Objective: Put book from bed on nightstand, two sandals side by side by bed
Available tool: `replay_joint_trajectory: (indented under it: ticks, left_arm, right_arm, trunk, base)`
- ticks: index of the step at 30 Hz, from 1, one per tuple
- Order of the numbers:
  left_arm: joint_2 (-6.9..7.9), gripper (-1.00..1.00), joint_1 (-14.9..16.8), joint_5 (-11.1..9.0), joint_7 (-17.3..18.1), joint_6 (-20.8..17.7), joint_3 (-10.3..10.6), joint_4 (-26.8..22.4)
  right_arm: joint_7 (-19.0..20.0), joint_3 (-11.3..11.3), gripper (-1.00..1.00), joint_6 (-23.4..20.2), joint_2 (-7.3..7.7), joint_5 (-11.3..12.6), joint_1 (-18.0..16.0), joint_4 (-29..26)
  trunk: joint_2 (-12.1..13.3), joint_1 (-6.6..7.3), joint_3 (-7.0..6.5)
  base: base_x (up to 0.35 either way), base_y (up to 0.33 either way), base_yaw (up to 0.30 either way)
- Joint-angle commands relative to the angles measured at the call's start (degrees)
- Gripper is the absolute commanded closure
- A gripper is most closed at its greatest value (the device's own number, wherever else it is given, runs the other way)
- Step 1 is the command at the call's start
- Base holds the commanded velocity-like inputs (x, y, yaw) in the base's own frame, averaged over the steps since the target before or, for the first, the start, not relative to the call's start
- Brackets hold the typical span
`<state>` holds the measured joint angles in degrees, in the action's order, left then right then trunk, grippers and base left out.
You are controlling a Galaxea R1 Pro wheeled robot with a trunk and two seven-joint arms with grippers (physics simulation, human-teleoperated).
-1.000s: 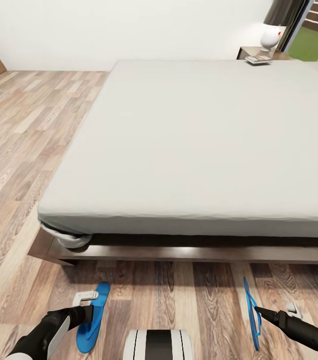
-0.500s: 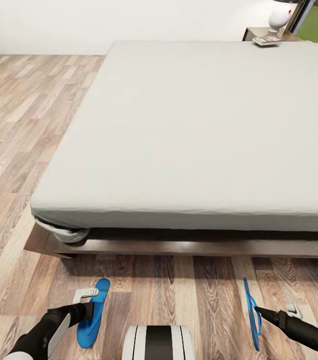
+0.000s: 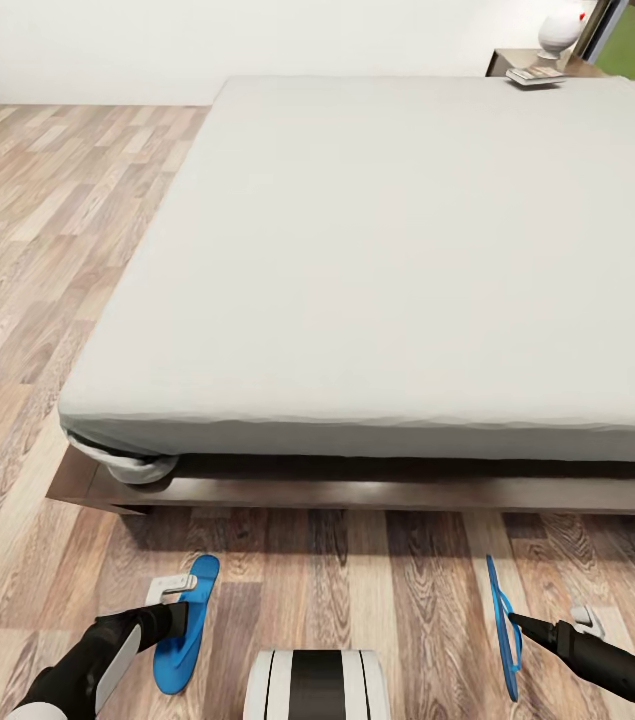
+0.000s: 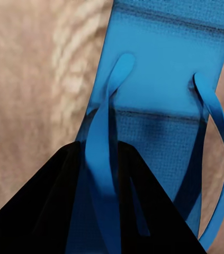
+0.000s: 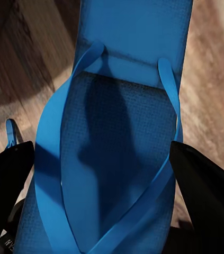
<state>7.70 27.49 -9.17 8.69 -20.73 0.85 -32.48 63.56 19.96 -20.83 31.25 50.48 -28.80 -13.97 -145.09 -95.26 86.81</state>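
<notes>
Two blue sandals hang just above the wood floor in front of the bed's foot. My left gripper (image 3: 175,618) is shut on the left sandal (image 3: 185,625), which lies nearly flat; in the left wrist view its dark fingers (image 4: 48,211) pinch a strap of the sandal (image 4: 164,63). My right gripper (image 3: 519,624) is shut on the right sandal (image 3: 500,620), held on edge; the right wrist view has the sandal (image 5: 122,132) between the fingers (image 5: 207,201). The book (image 3: 535,76) lies on the bed's far edge, by the nightstand. The bed (image 3: 407,250) has a bare pale mattress.
The bed's dark wooden frame (image 3: 357,494) runs across just ahead of both grippers. A white round lamp (image 3: 561,30) stands on the nightstand beside a window. Wood-plank floor (image 3: 37,250) stretches along the bed's left side. My own white and black trunk (image 3: 317,686) is at the bottom middle.
The head camera has tilted, so the bed and nightstand sit differently in the picture. Both grippers keep their sandals in the same place.
</notes>
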Motion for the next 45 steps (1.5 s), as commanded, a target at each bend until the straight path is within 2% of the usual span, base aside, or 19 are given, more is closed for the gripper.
replay_joint_trajectory:
  ticks: [1,12,14,45]
  left_arm:
    - [0.04,1.00,0.0,0.3,0.0,-0.3,0.1,1.8]
    - [0.04,1.00,0.0,0.3,0.0,-0.3,0.1,1.8]
    - [0.04,1.00,0.0,0.3,0.0,-0.3,0.1,1.8]
    - [0.04,1.00,0.0,0.3,0.0,-0.2,0.1,1.8]
  right_arm:
    - [0.1,0.3,1.00,-0.5,0.04,0.6,0.0,0.0]
    - [0.1,0.3,1.00,-0.5,0.04,0.6,0.0,0.0]
    - [0.1,0.3,1.00,-0.5,0.04,0.6,0.0,0.0]
    - [0.1,0.3,1.00,-0.5,0.04,0.6,0.0,0.0]
  trunk:
    - [0.0,0.00,0.04]
    - [0.0,0.00,0.04]
    - [0.0,-0.05,0.48]
    - [0.0,-0.05,0.48]
  base:
    - [0.000,0.000,0.000]
    - [0.000,0.000,0.000]
    - [0.000,0.000,0.000]
    - [0.000,0.000,0.000]
